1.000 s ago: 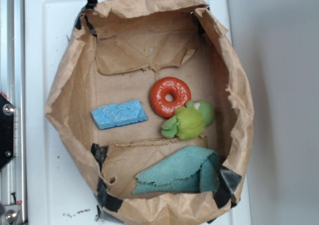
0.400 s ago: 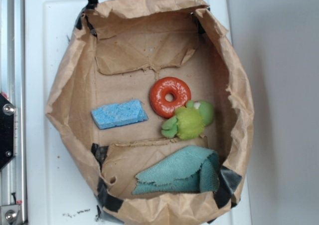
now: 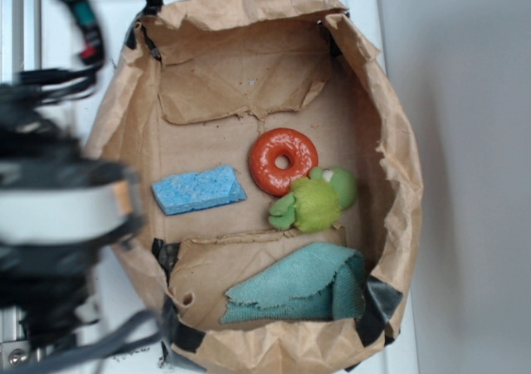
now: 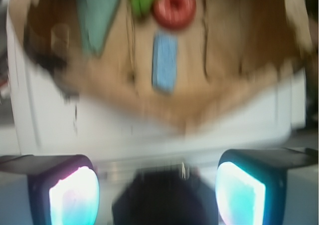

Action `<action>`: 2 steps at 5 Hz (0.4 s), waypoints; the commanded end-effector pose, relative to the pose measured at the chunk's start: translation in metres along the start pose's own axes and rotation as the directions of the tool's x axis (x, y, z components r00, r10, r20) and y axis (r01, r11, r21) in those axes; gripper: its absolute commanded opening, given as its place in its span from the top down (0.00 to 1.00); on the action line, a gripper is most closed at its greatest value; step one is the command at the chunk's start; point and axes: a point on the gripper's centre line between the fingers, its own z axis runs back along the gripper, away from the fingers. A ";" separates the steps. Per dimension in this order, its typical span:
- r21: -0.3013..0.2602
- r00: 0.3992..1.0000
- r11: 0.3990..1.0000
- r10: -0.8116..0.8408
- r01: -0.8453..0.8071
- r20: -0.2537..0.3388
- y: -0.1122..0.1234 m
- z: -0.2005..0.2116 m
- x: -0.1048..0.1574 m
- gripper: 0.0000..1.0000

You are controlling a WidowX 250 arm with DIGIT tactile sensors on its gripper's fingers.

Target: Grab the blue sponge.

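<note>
End effector [image 4: 157, 192] open-fingered, empty, hovers outside the paper bag [image 4: 239, 93], well short of the blue sponge [image 4: 165, 62]

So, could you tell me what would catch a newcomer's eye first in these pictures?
Probably the big blurred dark robot arm filling the left edge of the exterior view, beside the brown paper bag. Next, the bright things on the bag's floor: the blue sponge left of centre, the orange ring and a green plush toy beside it, with a teal cloth nearer the bottom.
</note>
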 end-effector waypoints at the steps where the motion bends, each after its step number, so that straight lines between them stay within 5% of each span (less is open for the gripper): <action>1: -0.041 0.992 0.999 -0.005 0.010 0.129 0.031 -0.007 0.040 0.00; 2: -0.029 0.986 0.996 -0.078 0.083 0.150 0.030 -0.034 0.040 0.00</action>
